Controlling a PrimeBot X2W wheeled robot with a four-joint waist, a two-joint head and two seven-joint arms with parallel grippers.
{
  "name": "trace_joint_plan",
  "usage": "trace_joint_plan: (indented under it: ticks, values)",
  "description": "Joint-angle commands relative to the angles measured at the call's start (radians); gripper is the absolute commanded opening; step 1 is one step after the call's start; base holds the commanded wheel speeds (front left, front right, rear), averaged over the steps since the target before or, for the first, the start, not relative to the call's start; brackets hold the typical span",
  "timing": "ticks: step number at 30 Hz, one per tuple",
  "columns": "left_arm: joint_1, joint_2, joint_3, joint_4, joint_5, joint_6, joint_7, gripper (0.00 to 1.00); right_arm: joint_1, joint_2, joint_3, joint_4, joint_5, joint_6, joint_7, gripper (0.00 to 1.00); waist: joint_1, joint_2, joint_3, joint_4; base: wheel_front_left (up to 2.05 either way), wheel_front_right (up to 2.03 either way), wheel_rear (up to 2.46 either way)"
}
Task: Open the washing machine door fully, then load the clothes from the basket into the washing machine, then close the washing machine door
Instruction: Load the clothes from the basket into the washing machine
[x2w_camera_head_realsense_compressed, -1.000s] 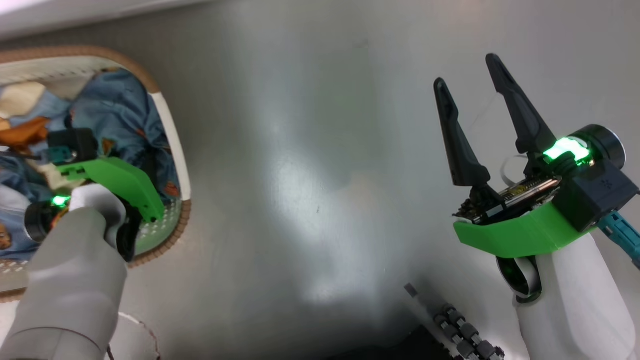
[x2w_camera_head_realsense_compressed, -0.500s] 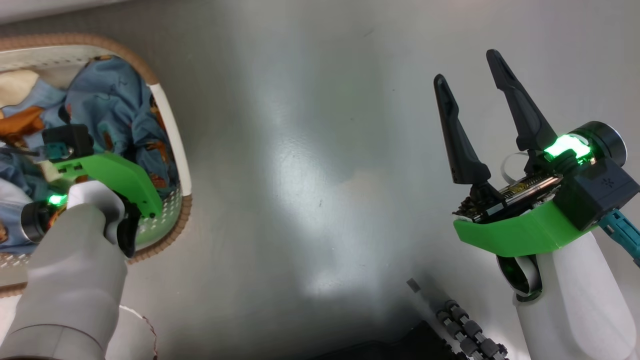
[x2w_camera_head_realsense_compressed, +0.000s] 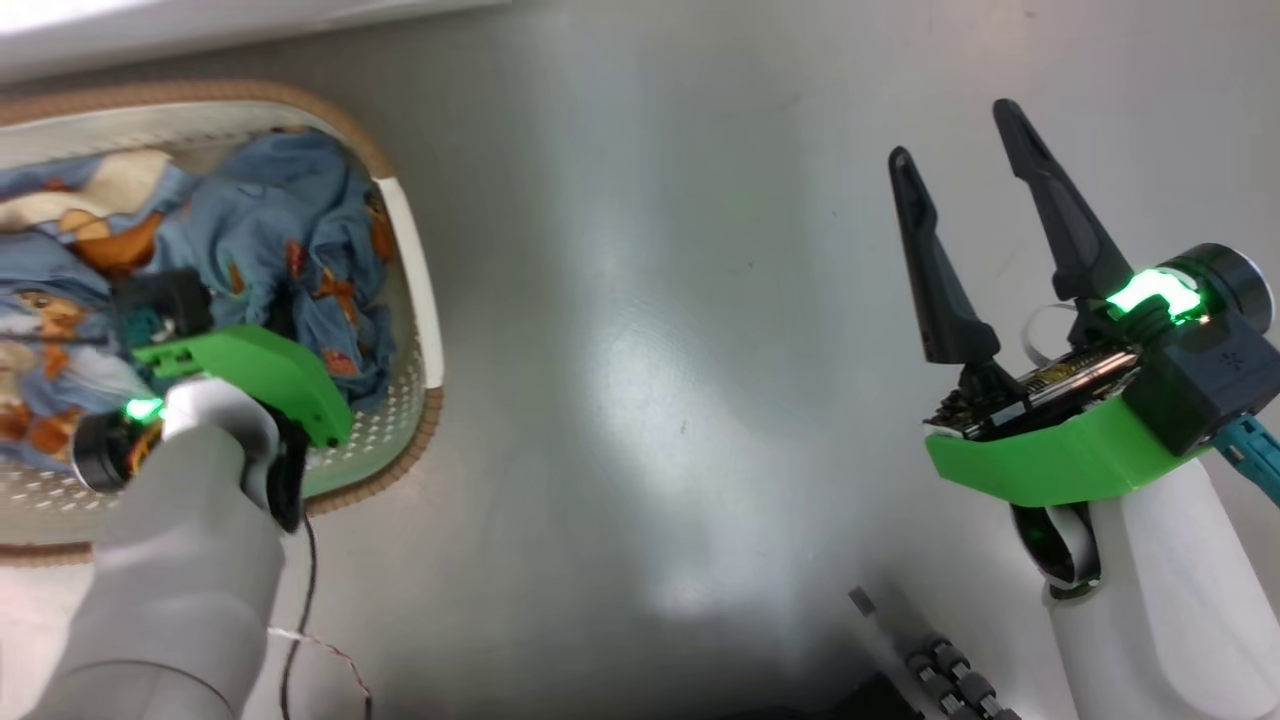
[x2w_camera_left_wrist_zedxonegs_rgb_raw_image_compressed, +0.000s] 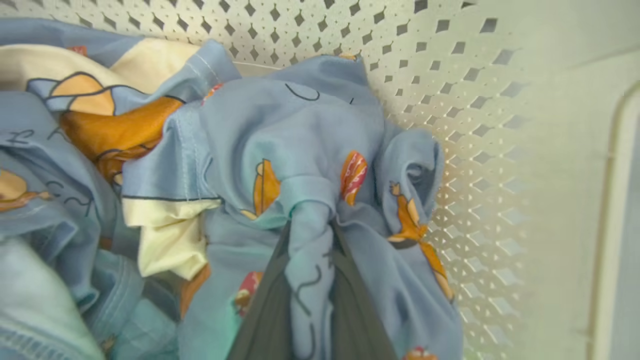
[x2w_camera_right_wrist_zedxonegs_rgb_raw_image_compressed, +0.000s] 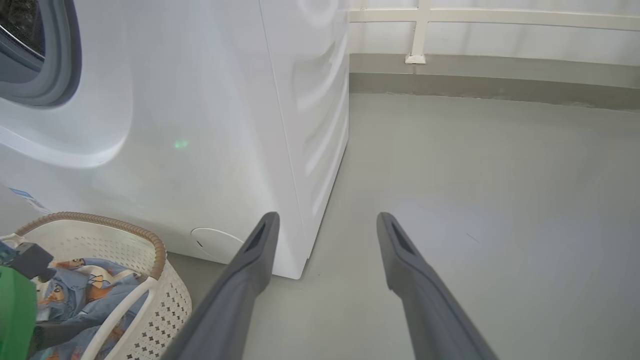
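In the left wrist view my left gripper (x2w_camera_left_wrist_zedxonegs_rgb_raw_image_compressed: 310, 225) is shut on a bunched fold of the light-blue clothes (x2w_camera_left_wrist_zedxonegs_rgb_raw_image_compressed: 280, 130), deep inside the basket (x2w_camera_left_wrist_zedxonegs_rgb_raw_image_compressed: 450, 75) near its perforated wall. From the head, the left forearm reaches down into the basket (x2w_camera_head_realsense_compressed: 410, 290), hiding the fingers among the clothes (x2w_camera_head_realsense_compressed: 270, 220). My right gripper (x2w_camera_head_realsense_compressed: 952, 130) hangs open and empty over the floor at the right. Past the right gripper (x2w_camera_right_wrist_zedxonegs_rgb_raw_image_compressed: 327, 217) stands the white washing machine (x2w_camera_right_wrist_zedxonegs_rgb_raw_image_compressed: 200, 125), its grey gasket (x2w_camera_right_wrist_zedxonegs_rgb_raw_image_compressed: 55, 75) at the top left. The basket (x2w_camera_right_wrist_zedxonegs_rgb_raw_image_compressed: 100, 220) stands in front of it. The washing machine door is out of view.
Bare grey floor (x2w_camera_head_realsense_compressed: 650, 350) lies between the basket and the right arm. A thin dark cable (x2w_camera_head_realsense_compressed: 300, 600) trails beside the left forearm. Part of my base with small rollers (x2w_camera_head_realsense_compressed: 950, 680) shows at the bottom. A round flap (x2w_camera_right_wrist_zedxonegs_rgb_raw_image_compressed: 220, 242) sits low on the machine.
The head camera has shifted, so the basket shows further right and more of its clothes are seen. The left gripper has shut on the fabric. The right gripper stays open.
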Motion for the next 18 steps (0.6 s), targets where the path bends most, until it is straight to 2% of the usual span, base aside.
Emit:
trace_joint_plan:
  ticks: [1, 10, 18]
  values:
    - [0.053, 0.025, 0.013, 0.000, -0.003, -0.006, -0.020, 0.00, 0.045, -0.001, 0.012, -0.018, 0.003, 0.002, -0.005, 1.00, 0.0000, 0.0000, -0.030, 0.026, 0.00, 0.00, 0.00]
    - [0.137, 0.013, 0.029, -0.033, -0.001, 0.006, -0.078, 0.00, 0.100, -0.025, -0.019, 0.000, -0.006, 0.002, -0.005, 1.00, 0.0000, 0.0000, -0.147, 0.078, 0.00, 0.00, 0.00]
    - [0.279, 0.026, 0.108, -0.267, 0.072, 0.055, -0.080, 0.00, 0.173, -0.028, -0.046, 0.020, -0.015, 0.002, -0.005, 1.00, 0.0000, 0.0000, -0.268, 0.120, 0.00, 0.00, 0.00]
